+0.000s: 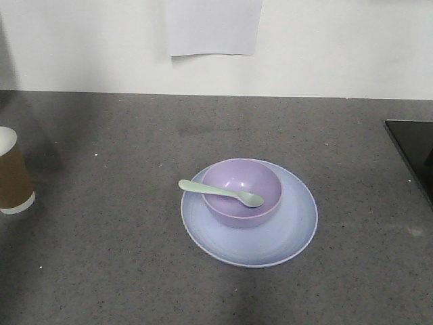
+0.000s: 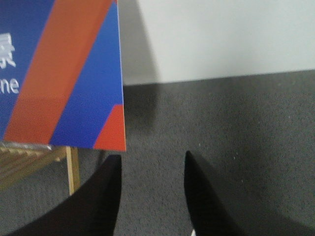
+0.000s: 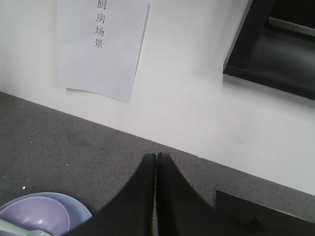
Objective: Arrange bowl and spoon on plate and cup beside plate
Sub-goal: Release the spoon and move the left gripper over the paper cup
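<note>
On the counter [image 1: 101, 271], bowl [image 1: 241, 191] sits on plate [image 1: 270, 237], spoon [image 1: 220, 192] across its rim: 2 of 3 placed. Cup [image 1: 12, 172] stands well apart at left, unplaced. Left gripper [image 2: 150, 196] jaws apart, empty; right gripper [image 3: 156, 196] jaws together, empty.

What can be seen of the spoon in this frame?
The spoon is small, pale mint green and looks like plastic, with a short thick handle. It lies across the lavender bowl, resting on its rim. The handle pokes out past the rim toward the left of the front view; the scoop end rests near the opposite rim. Neither gripper touches it.
</note>
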